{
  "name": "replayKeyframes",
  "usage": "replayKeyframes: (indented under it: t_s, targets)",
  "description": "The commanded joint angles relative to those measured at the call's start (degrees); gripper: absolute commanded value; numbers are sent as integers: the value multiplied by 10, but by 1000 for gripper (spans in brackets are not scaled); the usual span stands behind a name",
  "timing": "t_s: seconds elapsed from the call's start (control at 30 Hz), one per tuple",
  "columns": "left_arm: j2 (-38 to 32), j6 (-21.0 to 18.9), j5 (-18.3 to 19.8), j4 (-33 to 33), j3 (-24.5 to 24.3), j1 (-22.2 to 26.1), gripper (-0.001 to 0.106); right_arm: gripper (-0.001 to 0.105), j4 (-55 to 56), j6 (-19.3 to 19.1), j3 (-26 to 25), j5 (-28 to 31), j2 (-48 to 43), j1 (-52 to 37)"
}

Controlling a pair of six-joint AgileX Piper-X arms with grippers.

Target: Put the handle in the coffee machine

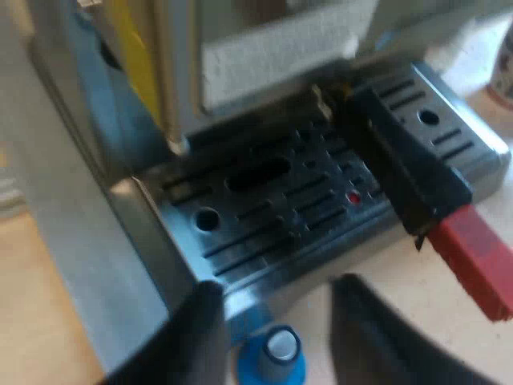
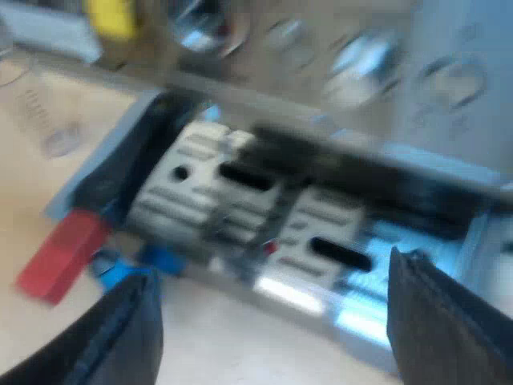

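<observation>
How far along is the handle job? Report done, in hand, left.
Done, it seems: the handle reaches in at the front of the machine, above the tray, red end out. In hand: nothing; the left gripper and right gripper are open and empty, the left near a blue tamper. Left: I cannot tell whether the handle is locked; it may need a twist.

The left gripper holds its fingers apart and empty at the machine's drip tray. A blue tamper stands near them. The dark handle crosses the tray, with its red end past the edge.
</observation>
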Motion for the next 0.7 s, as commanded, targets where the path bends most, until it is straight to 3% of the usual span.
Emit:
replayKeyframes:
  t_s: [0.03, 0.2, 0.3, 0.43, 0.53, 0.63, 0.7]
  targets:
    - [-21, 2, -26, 4, -35, 12, 49, 62, 37, -39, -47, -9, -8, -55]
    - [-36, 1, -33, 12, -86, 20, 49, 62, 65, -81, -84, -12, -13, -116]
    - [-36, 1, -33, 25, -121, 20, 49, 62, 73, -107, -105, -69, -36, -224]
    - [-36, 8, -33, 32, -156, 20, 59, 62, 73, -110, -105, -104, -61, -377]
    - [-36, 40, -33, 32, -178, 20, 71, 62, 73, -114, -105, -150, -80, -475]
    - [-36, 40, -36, 32, -184, 20, 69, 62, 73, -124, -103, -203, -101, -558]
    - [-39, 40, -36, 33, -184, 20, 70, 62, 68, -126, -101, -200, -121, -577]
